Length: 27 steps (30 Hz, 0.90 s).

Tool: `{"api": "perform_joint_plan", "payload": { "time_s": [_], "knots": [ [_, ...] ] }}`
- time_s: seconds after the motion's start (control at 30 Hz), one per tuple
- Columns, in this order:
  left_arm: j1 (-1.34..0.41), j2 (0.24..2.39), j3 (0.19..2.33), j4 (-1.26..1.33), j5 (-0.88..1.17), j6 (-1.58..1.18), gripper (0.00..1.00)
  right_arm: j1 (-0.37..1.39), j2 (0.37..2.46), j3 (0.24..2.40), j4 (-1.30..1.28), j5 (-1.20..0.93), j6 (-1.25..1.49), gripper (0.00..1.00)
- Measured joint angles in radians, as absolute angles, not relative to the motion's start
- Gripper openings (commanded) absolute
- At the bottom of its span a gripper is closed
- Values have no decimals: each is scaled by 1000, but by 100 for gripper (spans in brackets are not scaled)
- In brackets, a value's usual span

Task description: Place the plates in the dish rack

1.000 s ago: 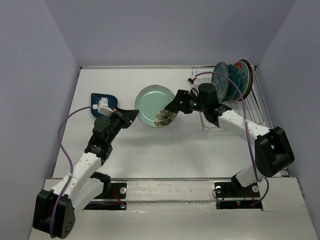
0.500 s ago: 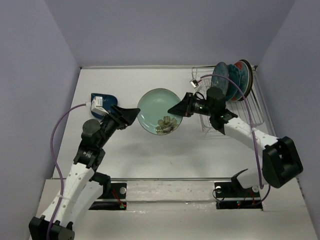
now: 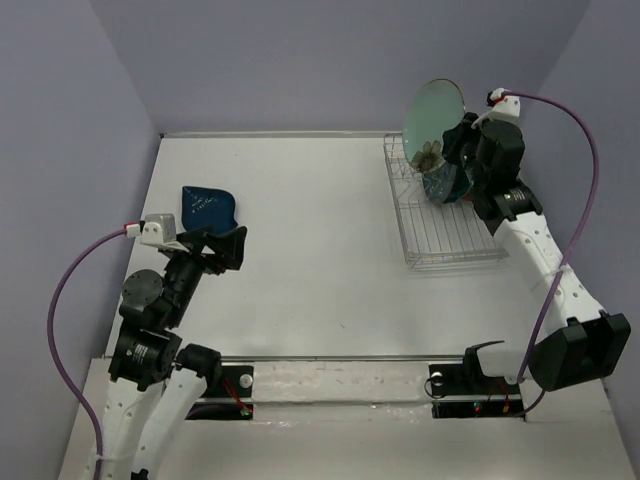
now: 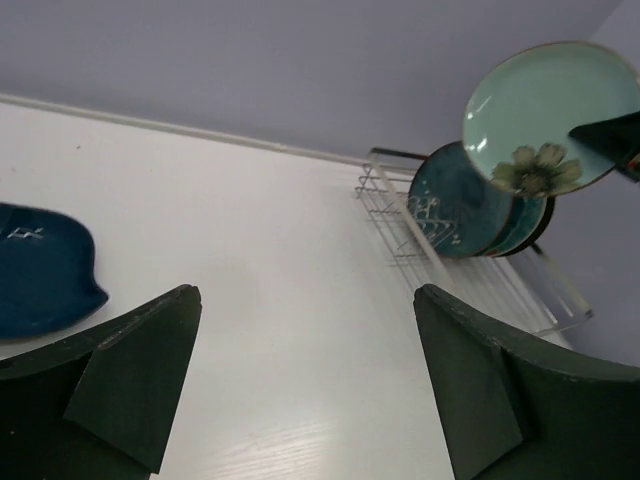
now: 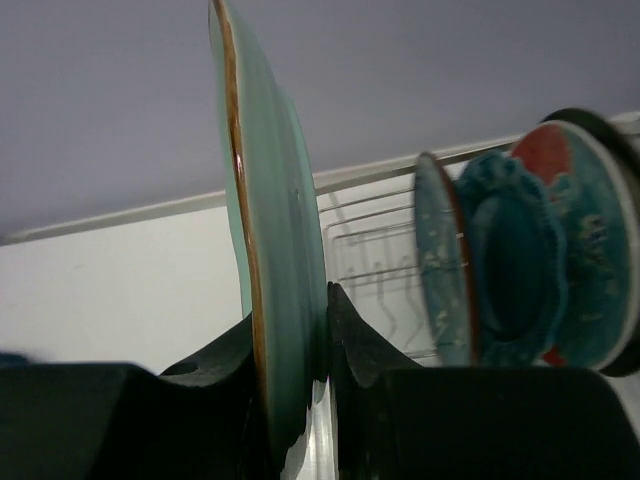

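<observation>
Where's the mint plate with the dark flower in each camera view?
Top external: mint plate upper right, at the dish rack's far end.
Left wrist: upper right, flower showing, above the rack.
Right wrist: edge-on, left of centre, pinched by the right gripper.
Shared landmark: the racked plates.
</observation>
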<state>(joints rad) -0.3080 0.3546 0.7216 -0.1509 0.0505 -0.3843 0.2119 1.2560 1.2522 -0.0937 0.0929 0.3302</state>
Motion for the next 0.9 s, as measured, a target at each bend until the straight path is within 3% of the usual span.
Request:
{"api": "perform_joint_plan", "payload": {
  "time_s": [0.3, 0.9],
  "knots": [
    [-294, 357, 694, -209, 52, -325, 99, 216, 1507, 1432, -152, 442, -38, 7],
    [-346, 344, 694, -223, 43, -315, 99, 218, 1683, 1441, -171, 496, -135, 7]
  ]
}}
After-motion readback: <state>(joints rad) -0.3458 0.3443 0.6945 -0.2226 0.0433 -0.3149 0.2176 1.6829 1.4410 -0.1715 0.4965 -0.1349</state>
